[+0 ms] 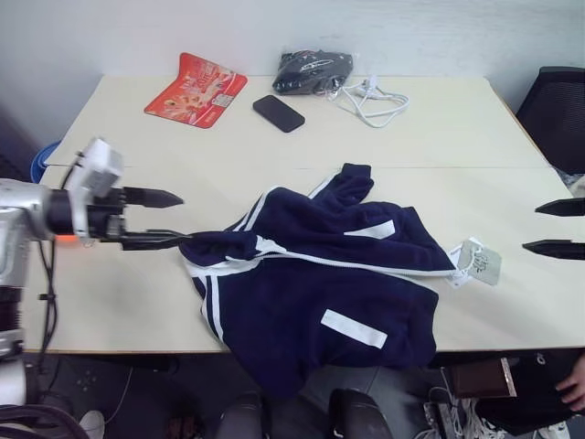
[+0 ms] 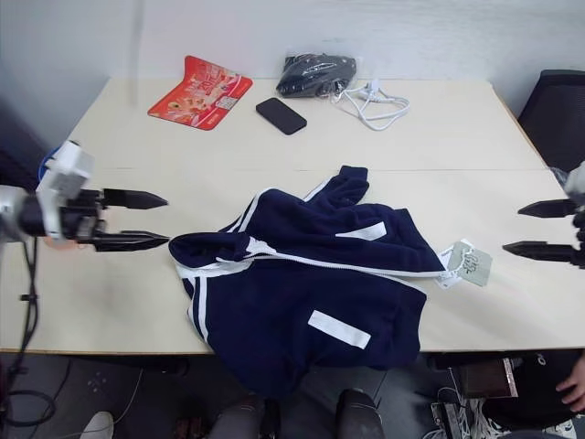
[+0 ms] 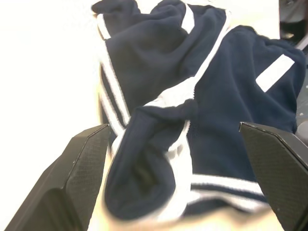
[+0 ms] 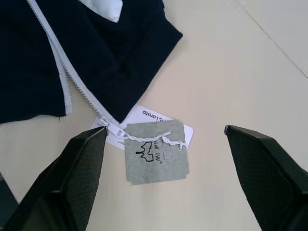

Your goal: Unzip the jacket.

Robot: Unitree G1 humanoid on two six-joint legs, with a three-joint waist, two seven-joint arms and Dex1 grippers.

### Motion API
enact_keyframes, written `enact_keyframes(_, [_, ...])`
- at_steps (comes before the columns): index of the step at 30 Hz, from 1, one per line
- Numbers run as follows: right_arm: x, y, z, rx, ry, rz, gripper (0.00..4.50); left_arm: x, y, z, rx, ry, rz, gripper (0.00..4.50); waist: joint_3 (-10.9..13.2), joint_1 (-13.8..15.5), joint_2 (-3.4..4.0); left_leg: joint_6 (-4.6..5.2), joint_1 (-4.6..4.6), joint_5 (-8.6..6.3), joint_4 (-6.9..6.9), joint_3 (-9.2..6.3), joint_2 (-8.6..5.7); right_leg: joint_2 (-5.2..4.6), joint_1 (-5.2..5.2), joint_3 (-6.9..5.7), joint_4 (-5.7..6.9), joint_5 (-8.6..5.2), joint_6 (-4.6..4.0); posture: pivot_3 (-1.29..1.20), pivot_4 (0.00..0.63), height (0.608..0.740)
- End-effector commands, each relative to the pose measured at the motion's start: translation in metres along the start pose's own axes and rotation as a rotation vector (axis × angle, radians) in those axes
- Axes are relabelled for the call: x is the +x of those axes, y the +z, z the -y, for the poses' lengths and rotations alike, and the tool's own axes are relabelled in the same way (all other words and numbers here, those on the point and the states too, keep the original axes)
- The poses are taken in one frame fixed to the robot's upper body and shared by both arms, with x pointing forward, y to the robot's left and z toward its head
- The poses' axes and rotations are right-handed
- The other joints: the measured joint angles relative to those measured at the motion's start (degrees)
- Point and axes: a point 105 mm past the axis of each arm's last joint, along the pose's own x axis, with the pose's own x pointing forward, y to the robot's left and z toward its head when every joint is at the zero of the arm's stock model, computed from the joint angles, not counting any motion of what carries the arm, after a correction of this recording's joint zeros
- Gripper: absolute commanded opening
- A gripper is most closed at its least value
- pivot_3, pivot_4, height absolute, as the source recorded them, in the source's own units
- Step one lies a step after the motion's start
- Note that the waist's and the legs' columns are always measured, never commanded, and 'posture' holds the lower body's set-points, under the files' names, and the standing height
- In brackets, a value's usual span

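Both grippers hang open and empty: the left gripper beside the jacket, the right gripper near its hang tags. Navy jacket lies crumpled on the table, one side over the front edge. Soft, limp fabric will likely bunch; grip the zipper pull by the tags, pinning cloth nearby.
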Motion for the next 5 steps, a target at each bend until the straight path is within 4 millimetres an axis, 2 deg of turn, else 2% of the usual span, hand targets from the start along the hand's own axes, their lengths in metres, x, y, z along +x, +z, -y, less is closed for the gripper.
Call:
enact_keyframes(1, [-0.015, 0.021, -0.012, -0.018, 0.085, 0.053, 3.98, -0.019, 0.013, 0.009, 0.077, -0.005, -0.016, 4.5, 0.0, -0.09, 0.01, 0.0, 0.01, 0.0, -0.01, 0.0, 0.0, 0.0, 0.0, 0.0, 0.0, 0.0, 0.0, 0.0, 0.15, 0.74])
enact_keyframes(5, [-0.01, 0.021, -0.016, -0.017, 0.115, 0.074, 3.98, -0.023, 0.003, 0.009, 0.104, 0.02, -0.066, 4.5, 0.0, -0.13, 0.01, -0.01, 0.04, 0.0, 0.01, 0.02, 0.0, 0.0, 0.03, 0.02, 0.01, 0.0, -0.01, 0.0, 0.15, 0.74])
